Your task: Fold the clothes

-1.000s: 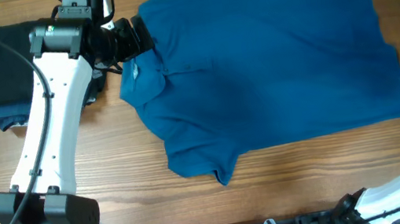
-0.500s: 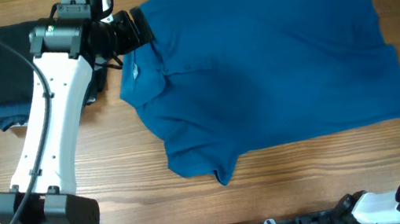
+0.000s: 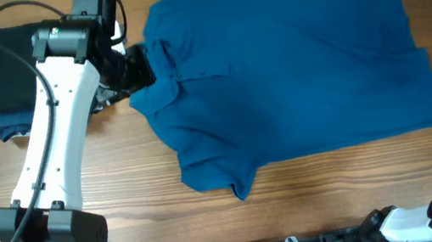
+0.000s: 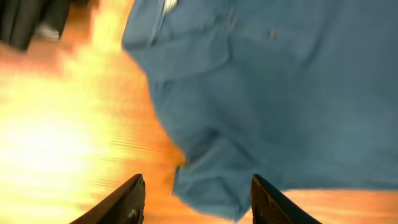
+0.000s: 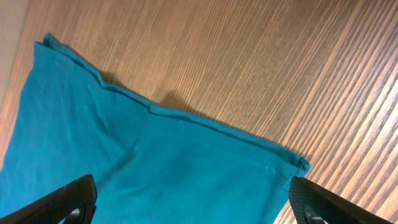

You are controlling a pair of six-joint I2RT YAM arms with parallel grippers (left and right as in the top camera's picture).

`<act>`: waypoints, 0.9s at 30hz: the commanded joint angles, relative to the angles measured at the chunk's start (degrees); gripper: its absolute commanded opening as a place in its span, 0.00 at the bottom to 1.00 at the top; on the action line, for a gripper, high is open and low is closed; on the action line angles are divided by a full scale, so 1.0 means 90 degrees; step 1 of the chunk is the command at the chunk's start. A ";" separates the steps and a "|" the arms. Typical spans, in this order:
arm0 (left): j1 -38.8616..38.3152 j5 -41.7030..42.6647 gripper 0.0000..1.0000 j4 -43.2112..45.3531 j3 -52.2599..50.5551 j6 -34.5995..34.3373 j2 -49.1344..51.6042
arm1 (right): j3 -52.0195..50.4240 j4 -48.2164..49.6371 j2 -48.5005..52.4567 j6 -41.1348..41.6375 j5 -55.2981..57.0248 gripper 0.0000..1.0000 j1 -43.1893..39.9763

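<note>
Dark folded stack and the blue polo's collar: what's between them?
Overhead view: the left arm and its left gripper, at the polo shirt collar, over bare wooden table.

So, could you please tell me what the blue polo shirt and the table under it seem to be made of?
Blue polo shirt: soft matte fabric, likely cotton knit; it lies limp with wrinkles and a stitched hem. Table: wood or wood-look laminate, unclear which; straight brown grain lines, slight sheen.

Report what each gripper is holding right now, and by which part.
Nothing is held. The left gripper stands open and empty over the blue polo shirt near its collar; the right gripper is open above the hem.
</note>
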 commanded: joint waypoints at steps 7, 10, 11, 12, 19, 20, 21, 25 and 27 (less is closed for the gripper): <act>-0.1234 -0.0036 0.39 0.0112 -0.1052 -0.0498 -0.0952 | 0.0029 0.0005 0.0034 0.0046 0.0063 1.00 -0.0032; -0.1889 -0.0112 0.45 0.0571 -0.1736 -0.1008 -0.1336 | 0.0029 0.0002 0.0034 0.0049 0.0063 1.00 -0.0032; -0.2120 -0.0221 0.47 0.0792 -0.2011 -0.1222 -0.1445 | 0.0029 0.0005 0.0034 0.0049 0.0063 1.00 -0.0032; -0.2242 -0.0318 0.49 0.0918 -0.2171 -0.1343 -0.1489 | 0.0029 0.0005 0.0034 0.0049 0.0063 1.00 -0.0032; -0.2557 -0.0459 0.55 0.1537 -0.3402 -0.1948 -0.1537 | 0.0029 0.0005 0.0034 0.0046 0.0063 1.00 -0.0032; -0.2550 -0.0459 0.55 0.1632 -0.3553 -0.1945 -0.1537 | 0.0029 0.0002 0.0034 0.0049 0.0063 1.00 -0.0032; -0.2545 -0.0452 0.56 0.1778 -0.3711 -0.1945 -0.1537 | 0.0029 0.0005 0.0034 0.0046 0.0063 1.00 -0.0032; -0.2514 -0.0313 0.56 0.2271 -0.4272 -0.1948 -0.1537 | 0.0029 0.0005 0.0034 0.0049 0.0063 1.00 -0.0032; -0.2438 -0.0114 0.56 0.2404 -0.4505 -0.1977 -0.1535 | 0.0029 0.0005 0.0034 0.0049 0.0063 1.00 -0.0032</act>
